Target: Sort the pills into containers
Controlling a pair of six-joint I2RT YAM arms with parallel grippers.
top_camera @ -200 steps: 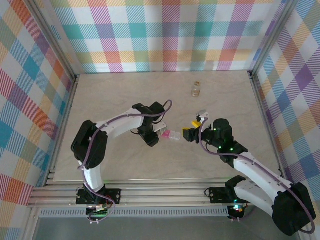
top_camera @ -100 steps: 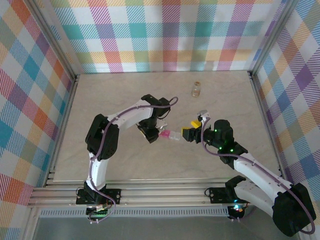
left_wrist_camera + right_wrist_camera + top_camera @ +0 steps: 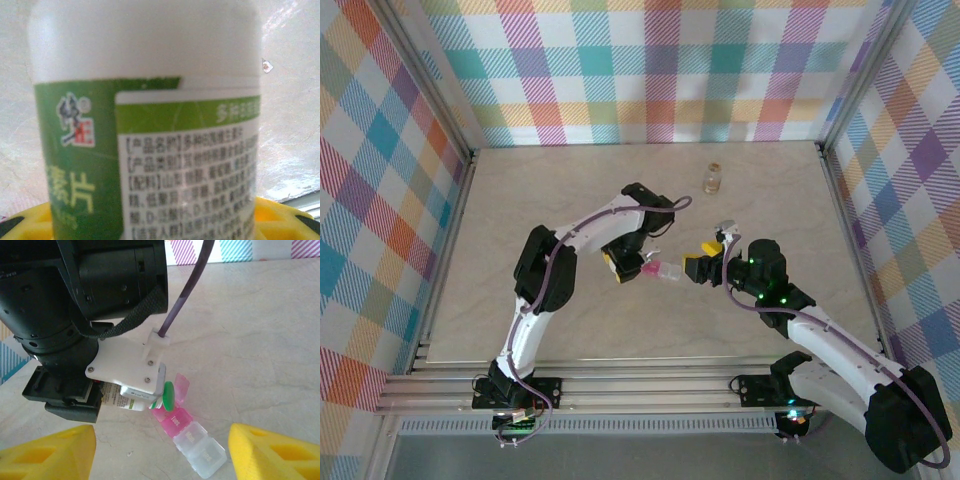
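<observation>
White bottle with green label and green cap, cap on. It lies on its side, clamped in the left tool just above the table, cap end at the pill box. Pill box is a slim translucent strip lying flat mid-table, with pink cells at the bottle end and clear cells at the other. The end pink lid is flipped up beside the cap; contact unclear. Amber bottle has a pale cap and stands upright near the far edge, well apart.

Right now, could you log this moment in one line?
left gripper: holds white bottle | right gripper: open | pill box: between grippers
</observation>
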